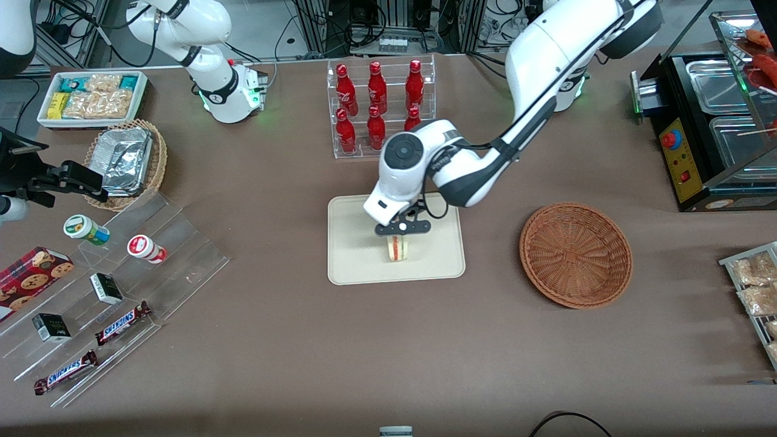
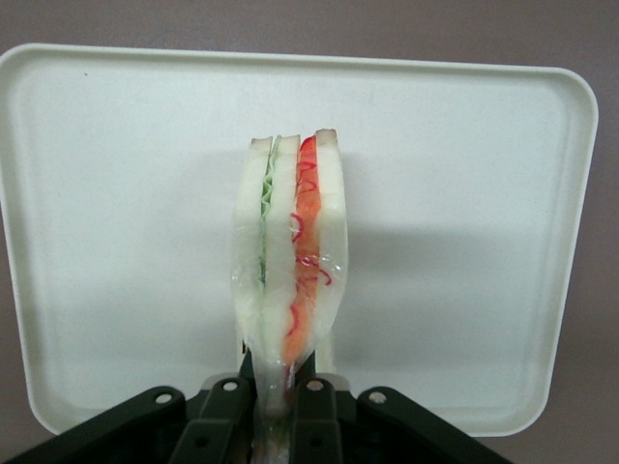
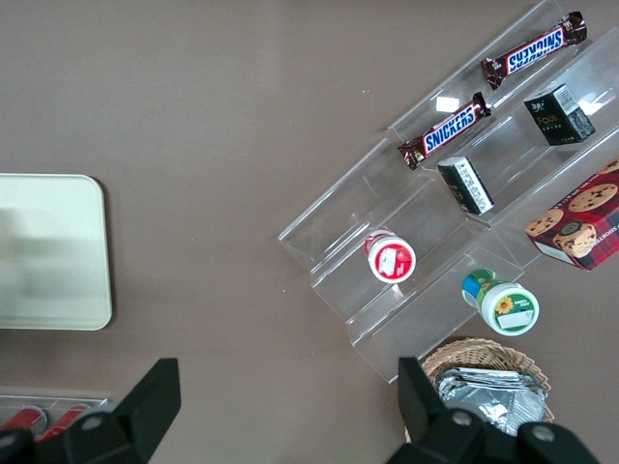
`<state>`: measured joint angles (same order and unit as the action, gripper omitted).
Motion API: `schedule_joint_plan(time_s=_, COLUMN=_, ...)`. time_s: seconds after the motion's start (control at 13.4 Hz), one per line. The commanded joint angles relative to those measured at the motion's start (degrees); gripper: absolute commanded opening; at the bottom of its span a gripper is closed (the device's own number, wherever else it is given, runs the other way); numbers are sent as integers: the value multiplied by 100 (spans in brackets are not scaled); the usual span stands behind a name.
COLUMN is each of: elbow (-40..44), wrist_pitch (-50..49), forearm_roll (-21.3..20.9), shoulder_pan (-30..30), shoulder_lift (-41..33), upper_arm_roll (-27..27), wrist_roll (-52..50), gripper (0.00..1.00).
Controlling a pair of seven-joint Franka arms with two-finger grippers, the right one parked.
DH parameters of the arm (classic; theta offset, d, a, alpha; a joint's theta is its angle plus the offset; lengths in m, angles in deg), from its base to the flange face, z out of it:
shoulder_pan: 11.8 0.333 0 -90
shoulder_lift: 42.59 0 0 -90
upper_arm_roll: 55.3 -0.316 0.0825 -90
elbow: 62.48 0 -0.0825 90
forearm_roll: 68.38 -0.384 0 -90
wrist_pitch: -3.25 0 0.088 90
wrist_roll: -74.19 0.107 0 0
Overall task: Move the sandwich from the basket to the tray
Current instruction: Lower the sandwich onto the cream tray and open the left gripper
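1. Sandwich [image 2: 287, 261] stands on edge over the tray [image 1: 349, 267] middle — pinched at one end by the tool [image 1: 400, 233], clamped on it.
2. Basket [image 1: 575, 255] sits bare on the desk, toward the working arm's end.
3. Advice: lower until bread rests on tray, then release gently — an upright wedge may topple.

In the front view the arm [image 1: 461, 170] covers the upper edge of the tray [image 1: 358, 261], and the gripper [image 1: 400, 233] hides the top of the sandwich [image 1: 397, 249]. At the right edge of the frame the snack rack [image 1: 753, 291] and the steel-pan warmer [image 1: 716, 121] are cut off. At the lower left the cookie box [image 1: 30, 279] runs out of frame. In the left wrist view the sandwich's base disappears between the fingers [image 2: 314, 416]; the tray's corners there are almost fully in view. In the right wrist view only one end of the tray shows, at the left edge
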<state>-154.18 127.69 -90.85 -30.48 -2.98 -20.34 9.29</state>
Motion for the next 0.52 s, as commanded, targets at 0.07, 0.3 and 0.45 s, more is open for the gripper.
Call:
schedule_joint_plan(time_s=0.07, elbow=153, wrist_pitch=80, forearm_roll=-267, shoulder_pan=-118, shoulder_lift=170, upper_arm_roll=-24, wrist_roll=-286, gripper=0)
schedule_joint_plan(time_s=0.3, elbow=197, wrist_pitch=116, forearm_roll=-276, shoulder_pan=-127, shoulder_lift=346, upper_arm_roll=-24, wrist_roll=-295, gripper=0)
schedule_joint_plan(time_s=0.45, elbow=197, wrist_pitch=116, forearm_roll=-337, shoulder_pan=-127, shoulder_lift=399, upper_arm_roll=-24, wrist_roll=-286, gripper=0)
